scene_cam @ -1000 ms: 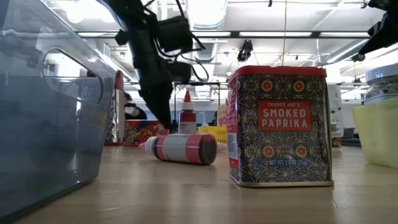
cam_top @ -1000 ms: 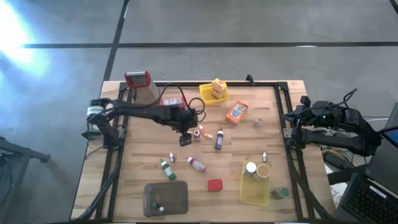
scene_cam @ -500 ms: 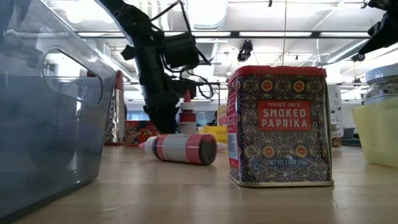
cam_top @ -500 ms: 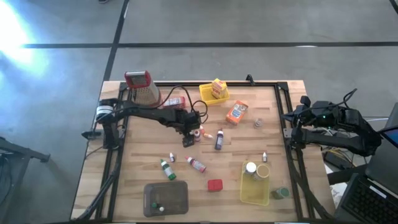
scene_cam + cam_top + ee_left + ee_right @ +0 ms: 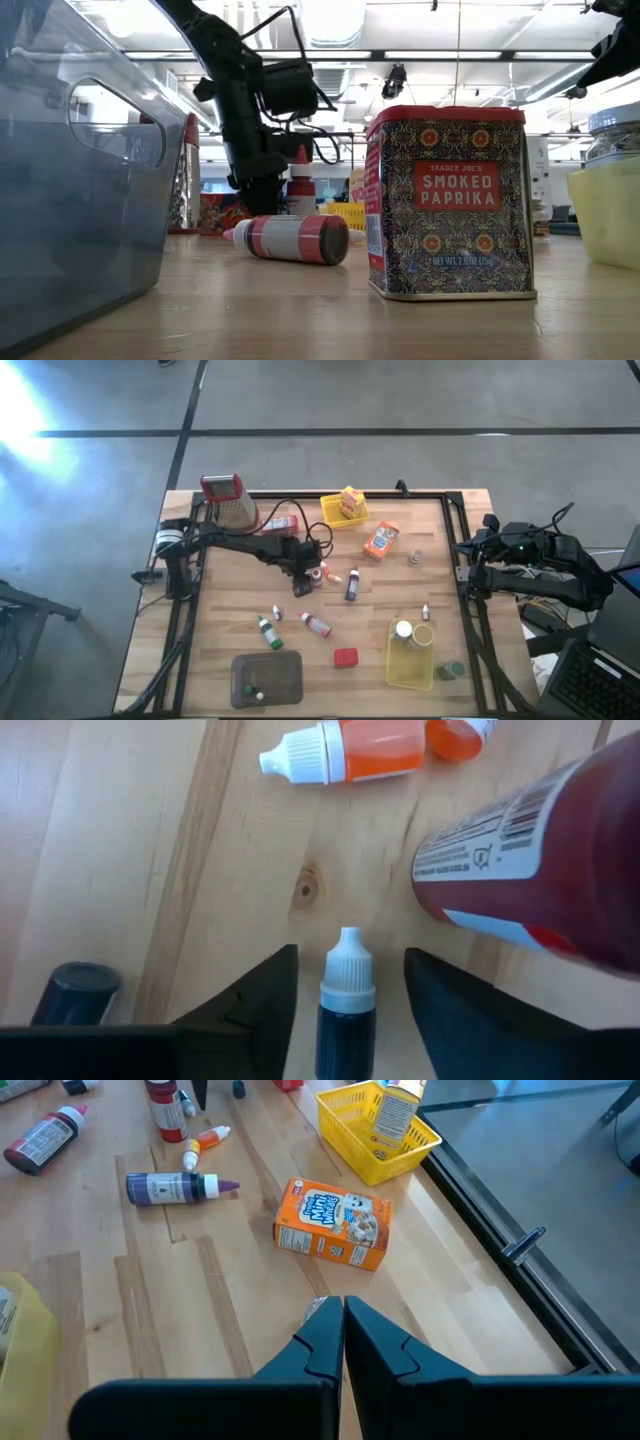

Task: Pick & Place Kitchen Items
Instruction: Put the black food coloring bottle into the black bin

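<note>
Two dark fingers (image 5: 262, 1005) of the left gripper (image 5: 345, 1010) stand apart, one on each side of a small dark dropper bottle (image 5: 345, 1005) with a white cap, with a narrow gap of bare wood on either side (no contact is visible). The bottle's long axis runs up and down the left wrist view, cap toward the top of that frame. Whether it stands upright or lies flat cannot be told from this view.

In the high view the left gripper (image 5: 300, 582) sits left of centre on the wooden table (image 5: 230, 610). Just beside it, toward the right of the frame, are a red-brown bottle (image 5: 316, 573) and a small orange dropper bottle (image 5: 333, 576). In the left wrist view the orange dropper (image 5: 345, 748) lies on its side across the top of the frame, white cap pointing left. The red-brown bottle (image 5: 540, 850) fills the right side, close to the right-hand finger.

Further right in the high view lies a purple bottle (image 5: 352, 586), long axis running up and down the frame. An orange box (image 5: 380, 541) lies flat above and right of it. Open wood lies to the left of the gripper, up to the table's dark edge rail (image 5: 190, 610).

The right gripper (image 5: 343, 1342) is closed, fingers together, parked at the right edge of the table (image 5: 470, 575).
</note>
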Robot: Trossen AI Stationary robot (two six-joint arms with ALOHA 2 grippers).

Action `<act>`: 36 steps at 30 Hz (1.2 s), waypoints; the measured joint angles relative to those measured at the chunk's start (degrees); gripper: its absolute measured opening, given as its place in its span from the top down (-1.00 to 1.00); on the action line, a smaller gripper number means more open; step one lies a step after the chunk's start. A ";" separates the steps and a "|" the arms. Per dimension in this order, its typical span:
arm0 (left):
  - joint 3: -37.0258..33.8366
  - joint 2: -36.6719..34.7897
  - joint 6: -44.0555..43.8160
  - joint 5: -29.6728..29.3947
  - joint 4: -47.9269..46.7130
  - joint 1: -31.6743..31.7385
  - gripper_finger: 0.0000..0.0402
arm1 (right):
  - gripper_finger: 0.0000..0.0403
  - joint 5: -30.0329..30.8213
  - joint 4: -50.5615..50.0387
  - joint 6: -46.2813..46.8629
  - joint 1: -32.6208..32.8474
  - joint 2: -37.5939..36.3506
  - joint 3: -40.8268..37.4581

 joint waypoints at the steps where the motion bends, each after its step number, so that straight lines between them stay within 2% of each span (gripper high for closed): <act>1: -0.18 0.00 0.00 0.00 0.32 0.00 0.11 | 0.96 0.00 0.00 0.00 0.00 0.00 0.00; 15: -1.21 -0.04 0.02 -0.01 1.82 -0.02 0.30 | 0.96 0.00 0.00 0.00 -0.01 0.00 0.00; 25: -1.28 -0.16 -0.81 0.00 2.30 -0.02 0.53 | 0.96 0.02 0.00 0.00 0.00 0.00 0.00; 30: -1.45 -0.46 -1.49 -0.01 2.70 -0.02 0.59 | 0.96 0.02 0.00 0.00 0.00 0.00 0.00; 36: -6.89 -5.69 -2.46 -0.04 10.88 -0.01 0.58 | 0.96 0.02 0.00 0.00 -0.01 0.00 0.00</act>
